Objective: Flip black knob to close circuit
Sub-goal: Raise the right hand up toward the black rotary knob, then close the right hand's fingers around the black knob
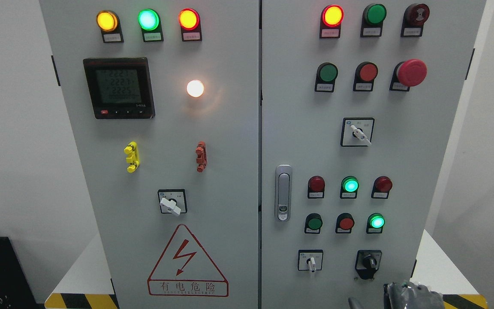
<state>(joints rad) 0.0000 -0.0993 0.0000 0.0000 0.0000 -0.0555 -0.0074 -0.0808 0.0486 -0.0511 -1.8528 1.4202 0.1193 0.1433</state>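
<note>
Low white platform (85,268) edged with a yellow-and-black hazard stripe (82,301), carrying the tall grey metal two-door electrical cabinet (230,180), which stands directly upon it at centre.

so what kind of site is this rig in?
Likely an electrical room or training lab: a grey two-door control cabinet with lit indicator lamps, a digital power meter and a red high-voltage warning triangle. The right hand sits below the black knob.
</note>
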